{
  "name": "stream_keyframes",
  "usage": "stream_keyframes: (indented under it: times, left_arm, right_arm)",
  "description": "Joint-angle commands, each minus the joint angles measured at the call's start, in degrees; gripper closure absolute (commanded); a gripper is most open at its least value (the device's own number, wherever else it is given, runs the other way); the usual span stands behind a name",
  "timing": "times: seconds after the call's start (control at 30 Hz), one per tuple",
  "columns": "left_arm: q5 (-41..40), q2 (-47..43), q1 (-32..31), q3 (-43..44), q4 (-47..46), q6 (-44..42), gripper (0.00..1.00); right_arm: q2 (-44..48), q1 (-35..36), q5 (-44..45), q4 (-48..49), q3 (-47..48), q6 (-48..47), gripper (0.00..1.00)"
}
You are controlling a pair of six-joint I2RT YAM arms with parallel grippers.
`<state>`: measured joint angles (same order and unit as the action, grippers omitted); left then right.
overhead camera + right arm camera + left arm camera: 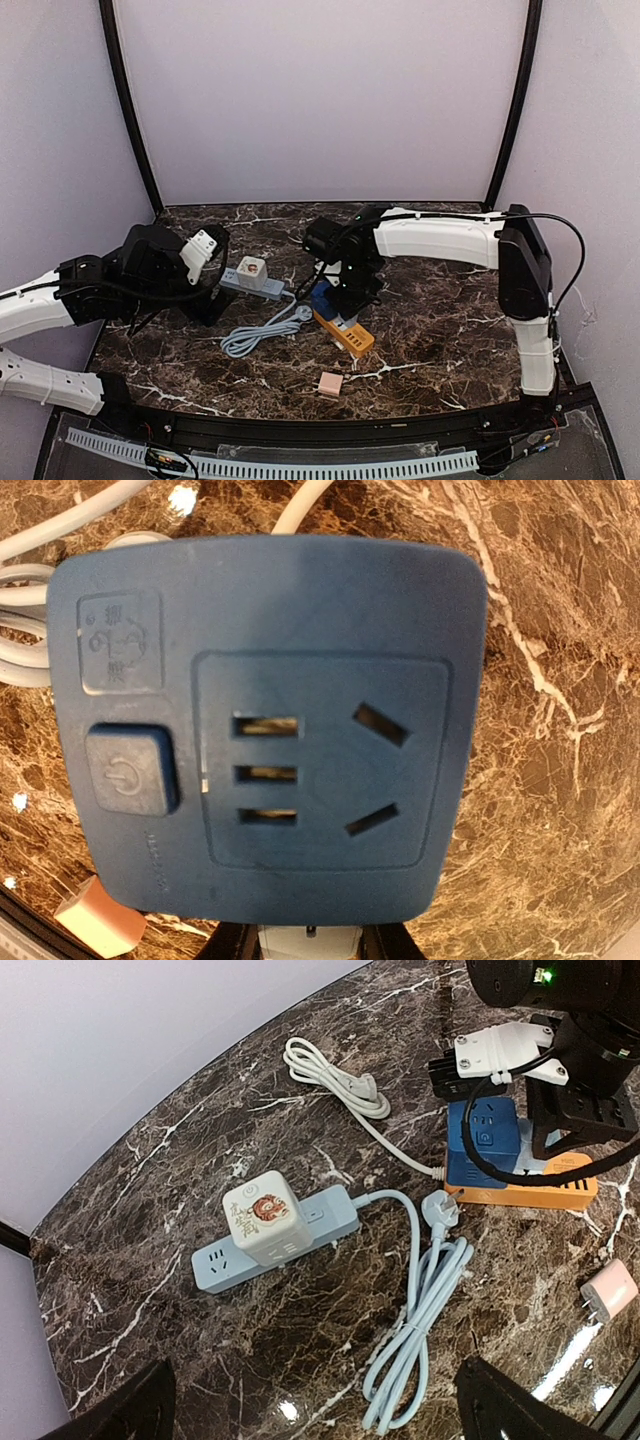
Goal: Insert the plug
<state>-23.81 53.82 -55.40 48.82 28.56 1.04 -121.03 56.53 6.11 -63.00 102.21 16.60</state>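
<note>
A dark blue cube socket (pixel 270 720) stands on the end of an orange power strip (pixel 350 335) at the table's middle. It fills the right wrist view, with its slots bare. My right gripper (pixel 307 946) hangs right beside the cube (pixel 325 298) and is shut on a small white plug (pixel 305 948), of which only an edge shows between the black fingers. My left gripper (pixel 325 1410) is open and empty. It is held above the marble in front of a light-blue power strip (pixel 275 1245) that has a white cube charger (pixel 262 1215) plugged in.
The light-blue strip's coiled cord (pixel 420 1330) and its plug (pixel 443 1210) lie between the two strips. A white cable (pixel 335 1075) runs to the orange strip (pixel 530 1192). A pink charger (pixel 330 385) lies near the front edge. Walls enclose the table.
</note>
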Motion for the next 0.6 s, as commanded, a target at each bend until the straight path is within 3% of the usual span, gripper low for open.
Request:
stream_keyframes:
  times: [0.0, 0.57]
  left_arm:
    - [0.7, 0.7, 0.2, 1.8, -0.8, -0.7, 0.01]
    - [0.4, 1.3, 0.3, 2.5, -0.4, -0.7, 0.01]
  right_arm:
    - [-6.2, 0.7, 0.3, -0.6, -2.2, -0.8, 1.00]
    - [-4.5, 0.8, 0.0, -0.1, -3.0, -0.8, 0.98]
